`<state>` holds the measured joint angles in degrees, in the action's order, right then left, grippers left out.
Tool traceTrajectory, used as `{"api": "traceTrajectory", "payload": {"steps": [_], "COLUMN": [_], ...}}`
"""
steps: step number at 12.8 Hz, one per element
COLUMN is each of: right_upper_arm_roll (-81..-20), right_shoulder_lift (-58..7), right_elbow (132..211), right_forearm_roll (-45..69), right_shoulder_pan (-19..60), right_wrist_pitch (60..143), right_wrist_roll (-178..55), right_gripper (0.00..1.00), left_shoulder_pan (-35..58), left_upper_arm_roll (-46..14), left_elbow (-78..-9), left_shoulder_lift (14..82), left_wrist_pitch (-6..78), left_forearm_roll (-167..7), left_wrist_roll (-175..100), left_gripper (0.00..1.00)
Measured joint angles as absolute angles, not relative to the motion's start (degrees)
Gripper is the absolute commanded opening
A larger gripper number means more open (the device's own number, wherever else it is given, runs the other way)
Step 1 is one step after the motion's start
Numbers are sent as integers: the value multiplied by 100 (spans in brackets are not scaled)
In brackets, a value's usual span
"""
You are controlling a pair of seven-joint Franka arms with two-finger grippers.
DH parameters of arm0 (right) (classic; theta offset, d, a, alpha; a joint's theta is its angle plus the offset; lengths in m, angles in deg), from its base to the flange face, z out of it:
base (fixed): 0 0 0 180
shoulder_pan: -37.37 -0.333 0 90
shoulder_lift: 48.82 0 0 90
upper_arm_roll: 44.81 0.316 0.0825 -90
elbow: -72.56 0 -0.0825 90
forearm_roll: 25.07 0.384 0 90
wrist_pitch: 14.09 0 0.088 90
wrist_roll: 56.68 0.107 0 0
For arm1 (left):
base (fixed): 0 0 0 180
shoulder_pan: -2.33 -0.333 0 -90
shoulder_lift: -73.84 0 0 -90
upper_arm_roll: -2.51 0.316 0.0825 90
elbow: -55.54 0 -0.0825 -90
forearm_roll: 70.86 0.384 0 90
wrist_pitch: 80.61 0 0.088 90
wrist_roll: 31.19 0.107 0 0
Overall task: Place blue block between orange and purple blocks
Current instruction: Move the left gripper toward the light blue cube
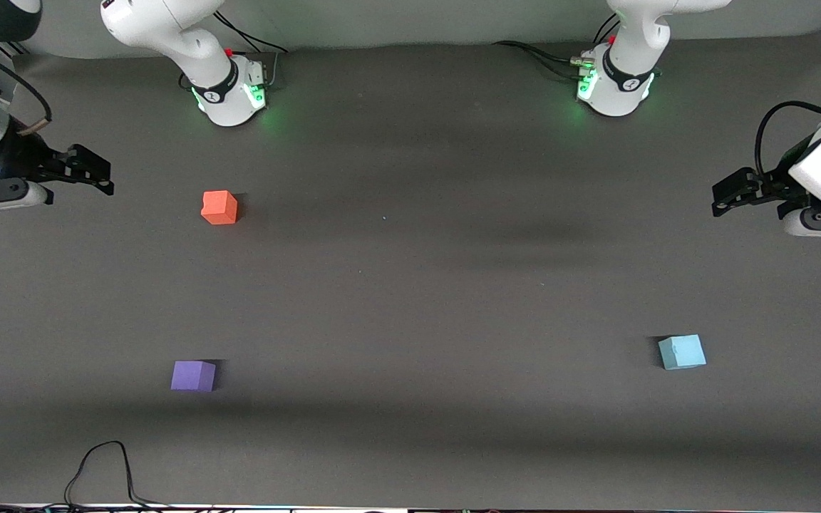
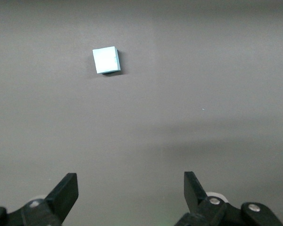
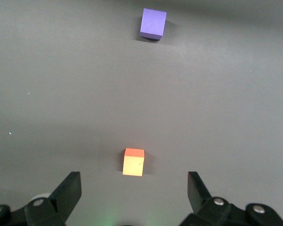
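Note:
The light blue block (image 1: 682, 352) (image 2: 106, 60) lies alone toward the left arm's end of the table, near the front camera. The orange block (image 1: 219, 207) (image 3: 133, 162) sits toward the right arm's end, closer to the robots' bases. The purple block (image 1: 193, 375) (image 3: 153, 23) lies nearer to the front camera than the orange one, a wide gap between them. My left gripper (image 1: 723, 197) (image 2: 131, 188) hangs open and empty at the table's edge, well apart from the blue block. My right gripper (image 1: 100, 177) (image 3: 134, 188) is open and empty, hovering beside the orange block.
The table is a plain dark grey mat (image 1: 410, 285). A black cable (image 1: 100, 470) loops onto it at the front edge, near the purple block. The two arm bases (image 1: 232, 92) (image 1: 613, 85) stand at the table's back edge.

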<state>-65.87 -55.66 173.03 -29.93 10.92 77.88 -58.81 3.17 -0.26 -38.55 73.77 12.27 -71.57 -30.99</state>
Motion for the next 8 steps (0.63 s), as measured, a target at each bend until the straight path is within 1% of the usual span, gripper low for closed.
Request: {"api": "traceTrajectory", "payload": {"steps": [1,3,5,6,8], "right_upper_arm_roll": [-6315,-5482,-4843,-4661,-4577], "right_shoulder_lift": [-5526,-5442,-5389,-5391,-5396], "right_elbow": [17305,17305,17305,17302,17292], "right_forearm_roll": [-2950,-2774,-2619,-2463,-2248], "right_shoulder_pan": [1348,2242,2951,3154,3240], "right_wrist_pitch": [7826,7968,8007,8007,8007], "right_wrist_roll": [-5881,-5884,-5894,-5895,-5895], "right_gripper": [100,100,100,100,100], "left_shoulder_pan": [317,317,318,318,315], "left_upper_arm_roll": [-32,-36,-39,-44,-39], "left_elbow": [-3855,-3855,-3855,-3855,-3855], "left_shoulder_lift": [7377,7377,7377,7376,7357], "left_wrist_pitch": [1227,1227,1234,1237,1259], "left_forearm_roll": [-7155,-7152,-7148,-7138,-7123], "left_wrist_roll": [-3099,-3099,-3099,-3099,-3100], "left_gripper": [100,100,100,100,100]}}
